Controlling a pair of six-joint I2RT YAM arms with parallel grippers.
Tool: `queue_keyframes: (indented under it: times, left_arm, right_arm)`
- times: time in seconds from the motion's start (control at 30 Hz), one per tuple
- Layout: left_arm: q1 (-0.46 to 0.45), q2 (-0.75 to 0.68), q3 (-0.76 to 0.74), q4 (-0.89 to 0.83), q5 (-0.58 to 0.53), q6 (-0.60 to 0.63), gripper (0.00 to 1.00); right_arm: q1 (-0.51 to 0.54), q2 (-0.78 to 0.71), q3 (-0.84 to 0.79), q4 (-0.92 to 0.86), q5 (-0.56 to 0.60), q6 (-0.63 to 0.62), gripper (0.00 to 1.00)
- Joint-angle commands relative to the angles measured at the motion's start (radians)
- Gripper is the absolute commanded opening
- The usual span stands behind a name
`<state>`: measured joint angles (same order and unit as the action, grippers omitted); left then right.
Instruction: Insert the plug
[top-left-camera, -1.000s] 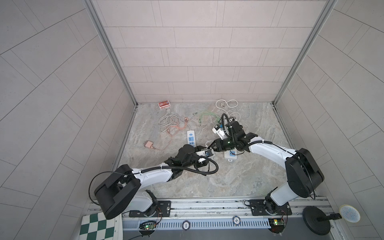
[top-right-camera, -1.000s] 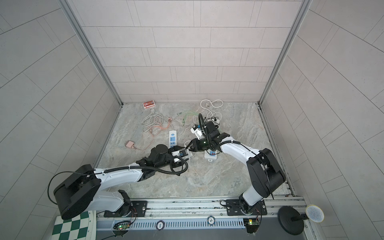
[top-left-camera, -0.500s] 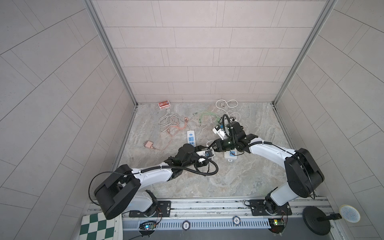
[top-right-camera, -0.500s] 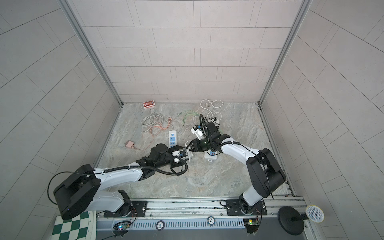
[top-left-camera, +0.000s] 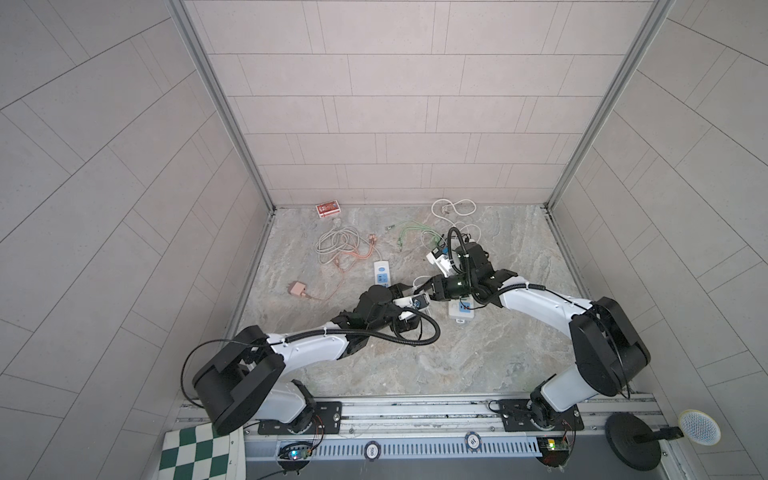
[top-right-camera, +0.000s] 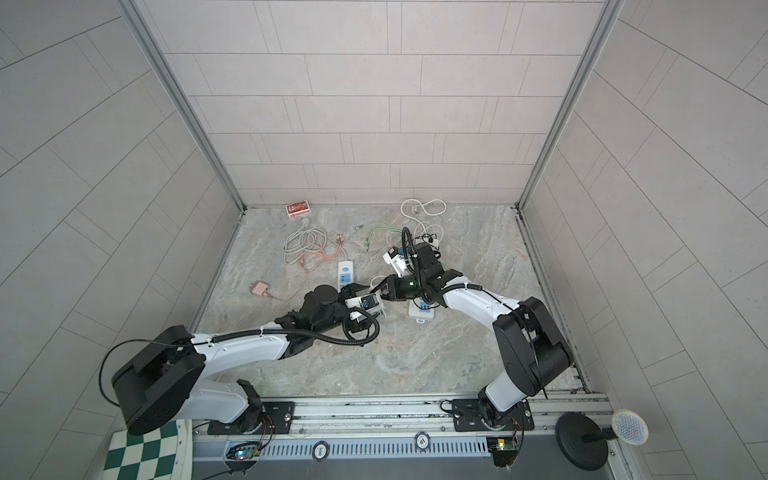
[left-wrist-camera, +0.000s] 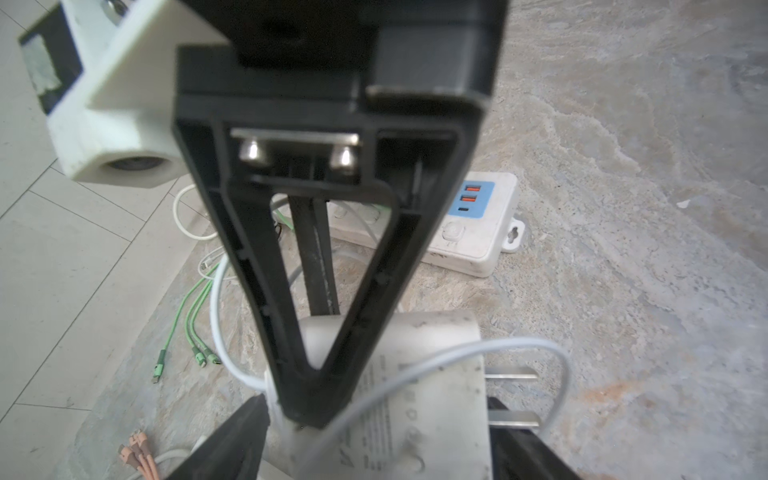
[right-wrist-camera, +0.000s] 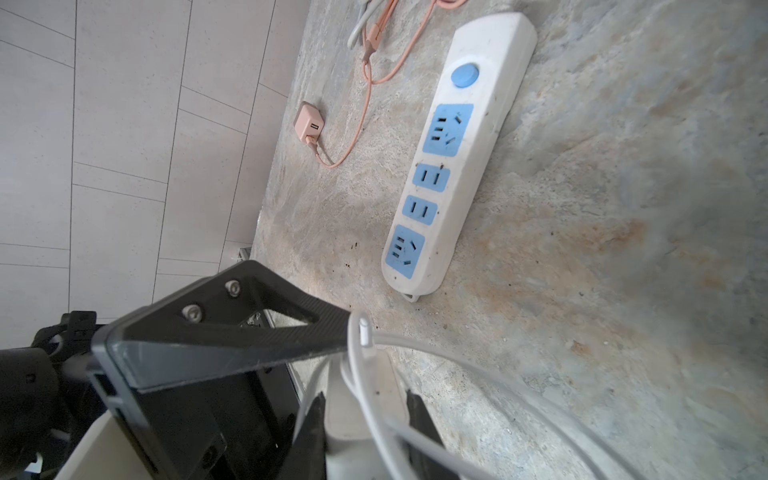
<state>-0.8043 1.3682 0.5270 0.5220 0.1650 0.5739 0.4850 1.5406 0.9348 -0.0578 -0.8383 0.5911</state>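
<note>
Two grippers meet near the centre of the table (top-left-camera: 478, 365) at the white plug (left-wrist-camera: 440, 328): the right gripper (right-wrist-camera: 363, 399) is clamped on its body, prongs bare, while the left gripper (left-wrist-camera: 376, 403) stands spread wide either side. A power strip (top-left-camera: 382, 277) lies at ten o'clock, near

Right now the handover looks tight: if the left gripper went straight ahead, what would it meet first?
Likely the white plug, sitting between the left gripper and its open jaws, pinched by the right gripper; depth is unclear.
</note>
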Motion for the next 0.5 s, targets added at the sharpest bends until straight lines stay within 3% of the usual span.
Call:
queue_keyframes:
  times: [0.0, 0.23, 0.37, 0.47]
  left_arm:
    - [-0.010, -0.079, -0.016, 0.122, -0.065, -0.135, 0.96]
    - [-0.009, -0.197, 0.040, -0.170, -0.125, -0.407, 1.00]
    - [-0.009, -0.189, 0.152, -0.347, -0.133, -0.553, 1.00]
    - [-0.009, -0.144, 0.232, -0.424, -0.079, -0.645, 1.00]
  right_arm:
    - [0.010, -0.064, 0.017, 0.000, 0.047, -0.024, 0.00]
    - [0.030, -0.185, -0.064, 0.105, 0.384, -0.043, 0.00]
    - [0.036, -0.218, -0.127, 0.254, 0.449, -0.022, 0.00]
    - [0.041, -0.211, -0.153, 0.347, 0.492, 0.003, 0.00]
